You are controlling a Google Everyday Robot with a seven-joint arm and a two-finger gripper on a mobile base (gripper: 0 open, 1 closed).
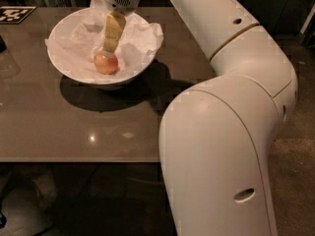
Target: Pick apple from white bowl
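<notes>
The room is dim, with light falling from overhead. My gripper (pixel 109 49) hangs at the top of the apple (pixel 105 65) inside the white bowl (pixel 64 65), which is the brightest thing here. The apple carries a pale sheen. The bowl throws a broad dark shadow (pixel 113 95) on the table (pixel 49 127), spreading near and right. One small glare spot shines on the near tabletop. My arm (pixel 236 132) is softly lit. Under the table all is nearly black.
</notes>
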